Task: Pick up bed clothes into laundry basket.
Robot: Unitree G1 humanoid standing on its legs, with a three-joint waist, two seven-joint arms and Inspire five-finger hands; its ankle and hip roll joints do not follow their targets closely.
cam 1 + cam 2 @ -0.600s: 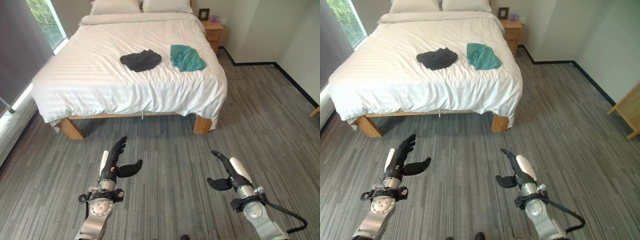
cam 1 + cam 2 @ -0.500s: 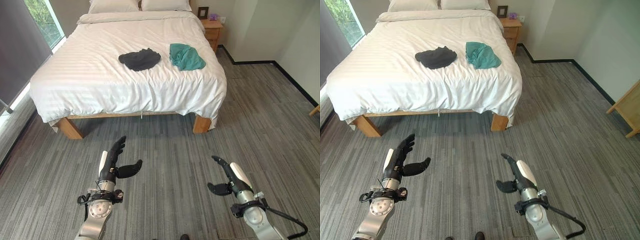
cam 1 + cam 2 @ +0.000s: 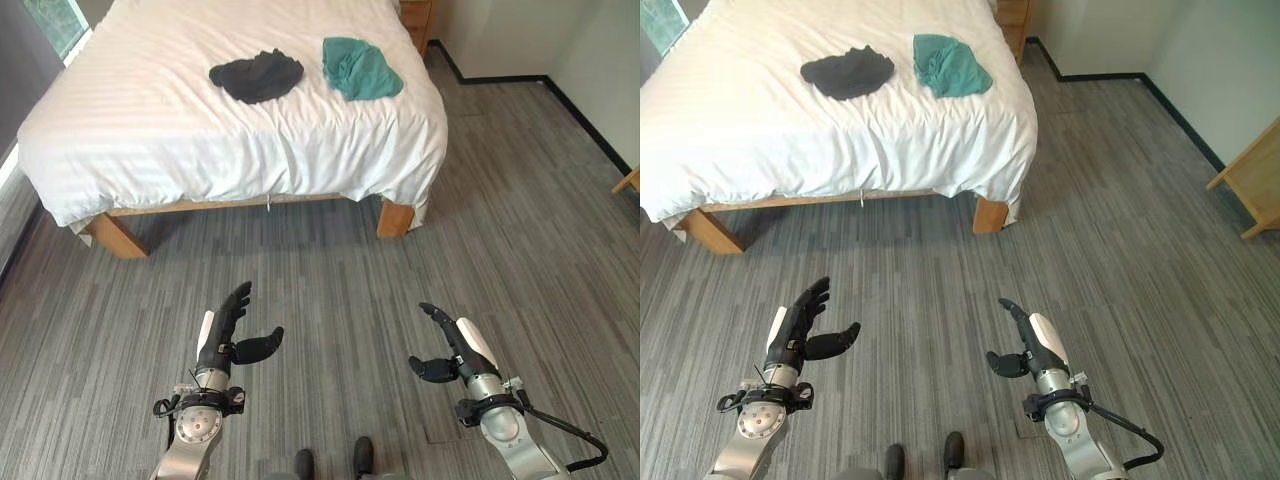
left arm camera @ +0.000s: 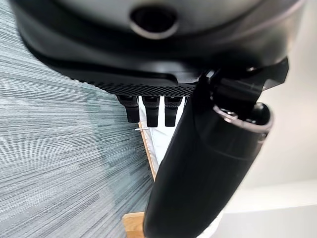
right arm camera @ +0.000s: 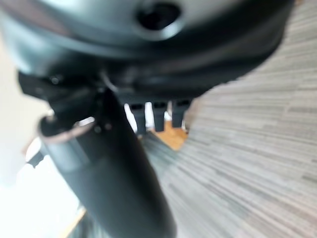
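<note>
The left hand [image 3: 222, 338] hovers over the grey carpet [image 3: 330, 300] with fingers straight and thumb spread, holding nothing. Well beyond its fingertips stands the bed [image 3: 150, 130] under a white sheet, and on that sheet lies a dark garment [image 3: 256, 76], with a teal garment [image 3: 361, 68] just beside it, the two apart. The right hand [image 3: 452, 347] also hangs above the carpet, fingers released and empty, the teal garment far ahead of its fingertips.
</note>
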